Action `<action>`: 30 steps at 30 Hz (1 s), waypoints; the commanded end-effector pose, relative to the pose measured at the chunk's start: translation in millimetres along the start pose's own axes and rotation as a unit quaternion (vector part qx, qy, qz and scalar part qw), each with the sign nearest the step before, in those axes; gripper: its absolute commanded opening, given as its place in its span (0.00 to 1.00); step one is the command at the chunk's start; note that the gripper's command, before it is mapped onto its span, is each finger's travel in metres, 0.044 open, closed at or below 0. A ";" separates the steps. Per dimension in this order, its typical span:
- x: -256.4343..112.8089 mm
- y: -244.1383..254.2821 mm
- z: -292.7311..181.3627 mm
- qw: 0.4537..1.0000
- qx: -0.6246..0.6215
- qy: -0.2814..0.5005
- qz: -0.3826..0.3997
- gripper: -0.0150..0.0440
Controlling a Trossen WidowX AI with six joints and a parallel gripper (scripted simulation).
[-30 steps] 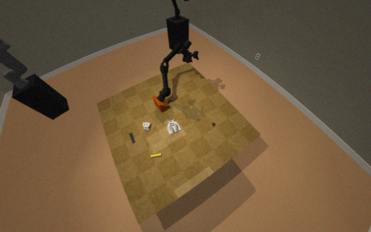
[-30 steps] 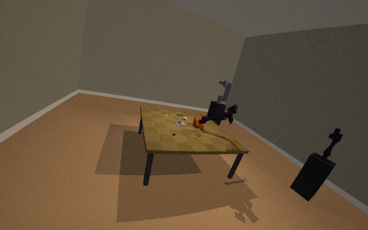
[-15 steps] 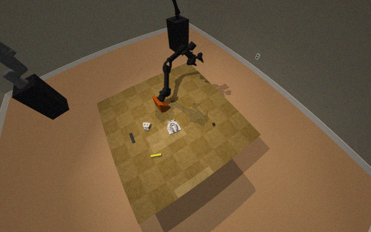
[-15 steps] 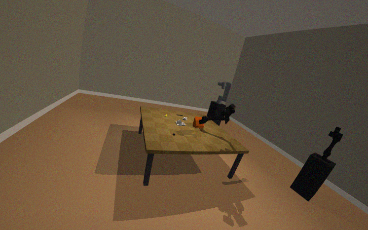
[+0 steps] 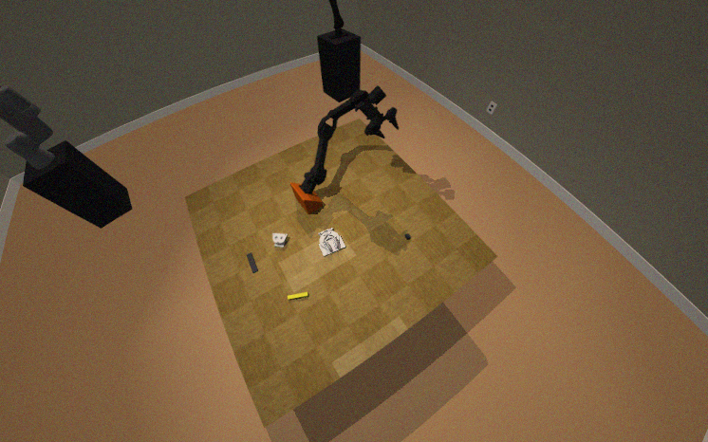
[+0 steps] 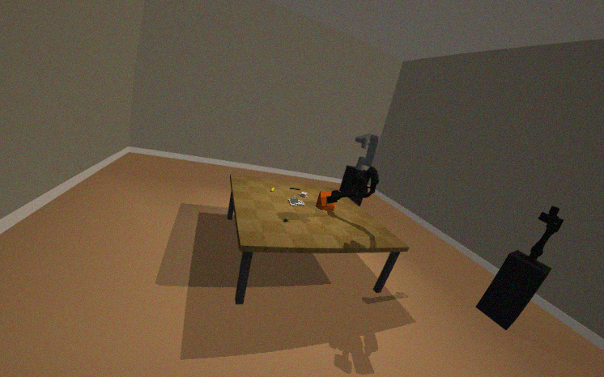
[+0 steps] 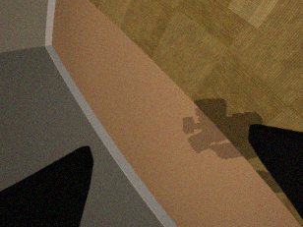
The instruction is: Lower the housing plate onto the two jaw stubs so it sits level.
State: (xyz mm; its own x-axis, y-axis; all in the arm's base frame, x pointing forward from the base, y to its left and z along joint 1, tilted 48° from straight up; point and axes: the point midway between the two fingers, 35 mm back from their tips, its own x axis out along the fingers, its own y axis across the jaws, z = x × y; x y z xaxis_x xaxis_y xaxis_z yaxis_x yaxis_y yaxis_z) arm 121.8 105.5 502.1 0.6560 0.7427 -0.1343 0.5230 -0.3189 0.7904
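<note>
A white assembly (image 5: 330, 242) (image 6: 295, 201) with dark outlined curved parts lies on the table near its middle; the jaws, pins and stubs are too small to tell apart. A small white piece with two dark holes (image 5: 279, 239) (image 6: 304, 194), which looks like the housing plate, sits apart from it on the table, and not on the jaws. My gripper (image 5: 390, 132) (image 7: 173, 143) is open and empty, high up and far from both white parts, near the table's edge. The wrist view shows only black fingertips, table, floor and wall.
The orange arm base (image 5: 307, 200) (image 6: 325, 200) stands beside the white parts. A dark grey bar (image 5: 251, 263) (image 6: 295, 188), a yellow bar (image 5: 297, 296) (image 6: 272, 189) and a small black piece (image 5: 407, 236) (image 6: 285, 220) lie on the table. Black pedestals with other arms stand off the table.
</note>
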 end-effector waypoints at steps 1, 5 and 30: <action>6.0 9.0 21.1 1.000 -0.015 -0.026 0.005 1.00; 20.8 23.1 66.9 0.998 -0.008 -0.067 -0.003 1.00; 15.9 40.2 307.0 0.955 -0.030 -0.281 -0.092 1.00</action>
State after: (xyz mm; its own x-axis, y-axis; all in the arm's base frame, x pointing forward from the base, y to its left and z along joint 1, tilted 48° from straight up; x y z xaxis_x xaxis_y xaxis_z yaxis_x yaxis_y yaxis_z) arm 312.3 -58.1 368.1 0.7682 0.3741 -0.5195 0.6078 -0.1715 0.7754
